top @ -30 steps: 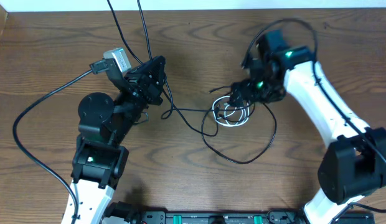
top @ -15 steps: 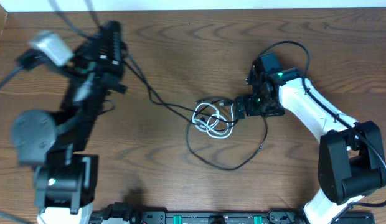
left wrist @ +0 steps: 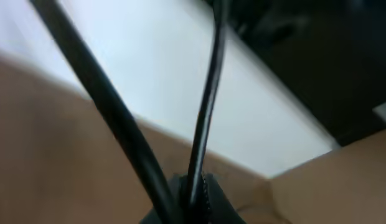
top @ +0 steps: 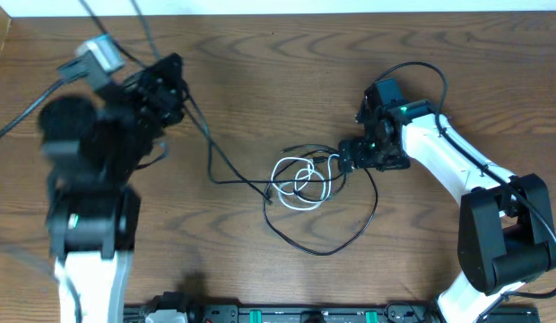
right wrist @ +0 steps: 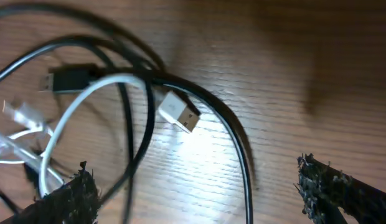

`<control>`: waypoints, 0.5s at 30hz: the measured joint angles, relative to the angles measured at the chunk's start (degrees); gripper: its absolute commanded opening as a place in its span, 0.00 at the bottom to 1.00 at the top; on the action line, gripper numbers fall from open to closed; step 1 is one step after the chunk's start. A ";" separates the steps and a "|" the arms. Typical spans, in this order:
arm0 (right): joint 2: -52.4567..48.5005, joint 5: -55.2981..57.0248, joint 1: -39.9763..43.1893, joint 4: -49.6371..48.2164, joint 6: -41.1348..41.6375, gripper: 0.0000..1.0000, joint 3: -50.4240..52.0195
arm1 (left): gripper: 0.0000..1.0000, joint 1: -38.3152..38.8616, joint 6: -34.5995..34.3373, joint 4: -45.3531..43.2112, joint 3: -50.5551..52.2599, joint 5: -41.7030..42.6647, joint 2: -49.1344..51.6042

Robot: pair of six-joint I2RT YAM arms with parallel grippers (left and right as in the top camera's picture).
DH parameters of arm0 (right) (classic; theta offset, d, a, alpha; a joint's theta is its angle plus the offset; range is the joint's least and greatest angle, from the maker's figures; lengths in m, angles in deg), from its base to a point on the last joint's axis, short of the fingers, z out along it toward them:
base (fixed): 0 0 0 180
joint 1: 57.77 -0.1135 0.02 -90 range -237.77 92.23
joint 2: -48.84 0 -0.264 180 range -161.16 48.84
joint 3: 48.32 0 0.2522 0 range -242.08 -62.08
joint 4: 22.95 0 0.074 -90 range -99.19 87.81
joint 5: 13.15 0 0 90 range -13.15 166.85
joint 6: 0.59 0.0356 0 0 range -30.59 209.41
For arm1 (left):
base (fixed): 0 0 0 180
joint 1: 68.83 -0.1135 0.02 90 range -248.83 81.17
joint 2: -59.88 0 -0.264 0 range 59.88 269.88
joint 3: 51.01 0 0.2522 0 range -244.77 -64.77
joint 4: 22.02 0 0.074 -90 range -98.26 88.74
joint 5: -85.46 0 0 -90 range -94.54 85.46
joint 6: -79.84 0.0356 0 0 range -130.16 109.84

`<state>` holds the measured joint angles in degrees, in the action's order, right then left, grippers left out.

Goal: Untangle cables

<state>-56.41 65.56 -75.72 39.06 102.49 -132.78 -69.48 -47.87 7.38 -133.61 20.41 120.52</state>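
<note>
A white cable point(top: 300, 179) lies coiled mid-table, tangled with thin black cables point(top: 325, 246) that loop toward the front. One black cable point(top: 206, 144) runs from the tangle up and left to my left gripper point(top: 169, 88), which is raised and shut on it. In the left wrist view that cable point(left wrist: 208, 93) rises from between the closed jaws of the left gripper point(left wrist: 194, 190). My right gripper point(top: 348, 158) sits open at the tangle's right edge. The right wrist view shows the right gripper point(right wrist: 194, 171) straddling a black cable point(right wrist: 243, 155), with a white USB plug point(right wrist: 179, 112) just ahead.
A thicker black wire point(left wrist: 106, 106) crosses the left wrist view beside the held cable. A black plug point(right wrist: 71, 78) lies among the loops. Dark equipment point(top: 287, 314) lines the table's front edge. A white strip point(top: 350, 7) borders the far edge.
My left arm swung up and to the left with the black cable, dragging the tangle leftward. The right gripper came lower and stayed open beside the tangle.
</note>
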 measured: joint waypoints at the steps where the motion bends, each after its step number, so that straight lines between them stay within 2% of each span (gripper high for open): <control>1: 0.00 -0.50 0.04 0.04 0.02 0.99 0.00 | 0.07 0.07 -0.48 0.39 0.00 0.85 1.92; 5: 1.11 -1.46 0.83 0.11 0.11 0.99 0.04 | 0.07 1.11 -2.38 0.85 0.02 4.50 9.11; 9: 8.04 -3.04 3.26 0.28 0.57 0.99 0.39 | 0.08 1.66 -3.23 0.46 0.02 5.99 13.75; 10: 10.27 -3.87 3.76 0.28 0.63 0.95 0.39 | 0.08 1.66 -3.69 0.37 0.00 5.97 14.49; 12: 15.37 -5.86 4.15 0.90 1.03 0.79 0.37 | 0.07 1.66 -4.48 0.00 0.02 5.53 15.80; 13: 17.49 -6.54 3.61 1.64 1.36 0.64 0.37 | 0.07 1.66 -4.74 -0.57 0.02 5.11 16.24; 14: 18.56 -7.02 2.84 2.12 1.60 0.38 0.46 | 0.08 1.68 -4.96 -0.96 0.00 4.74 16.52; 15: 19.69 -7.76 1.16 2.36 1.81 0.17 0.90 | 0.08 1.66 -5.20 -1.09 0.02 4.28 16.65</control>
<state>-36.72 57.80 -74.57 41.42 104.31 -131.88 -67.82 -53.07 6.29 -133.58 24.70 137.18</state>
